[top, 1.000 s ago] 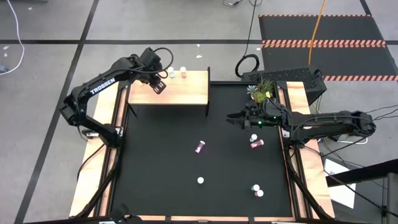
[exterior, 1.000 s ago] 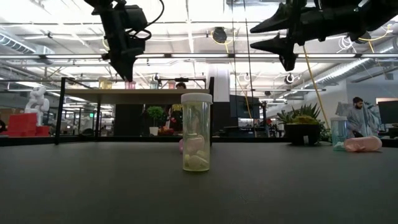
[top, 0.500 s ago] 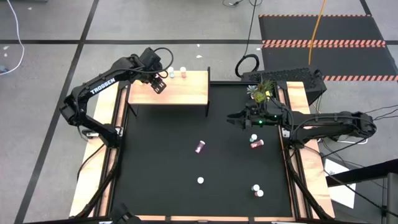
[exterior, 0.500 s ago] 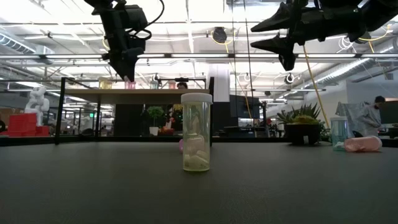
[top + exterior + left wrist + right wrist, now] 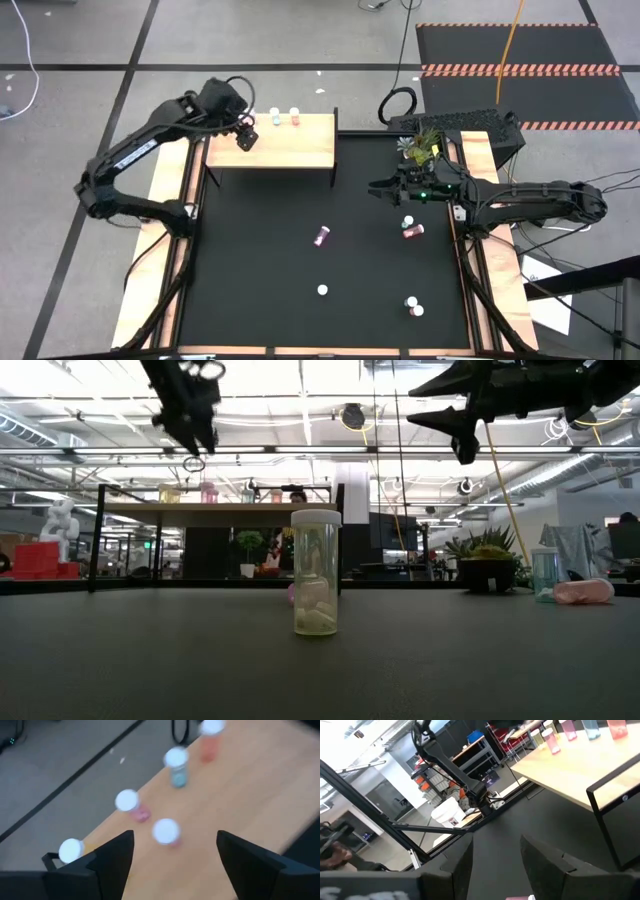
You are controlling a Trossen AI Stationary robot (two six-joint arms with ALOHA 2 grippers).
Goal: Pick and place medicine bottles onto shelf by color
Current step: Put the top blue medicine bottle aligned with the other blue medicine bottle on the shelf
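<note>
Left gripper [image 5: 243,138] released, empty, over shelf [image 5: 300,152]. Right gripper [image 5: 376,189] apparently parted, empty; nearest bottle [image 5: 413,230] upended at five o'clock.

Past our right gripper [image 5: 495,865] — its two dark fingers parted over the black table [image 5: 530,820] — we see the light-wood shelf [image 5: 570,770], small bottles [image 5: 552,742] along its far edge, and the left arm [image 5: 450,767] beyond.

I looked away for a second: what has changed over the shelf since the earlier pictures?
The left pincer has lifted but is still over the shelf, open and empty; the bottles it left stand on the board. The right pincer still hovers over the table, and the loose bottles there have not moved.
</note>
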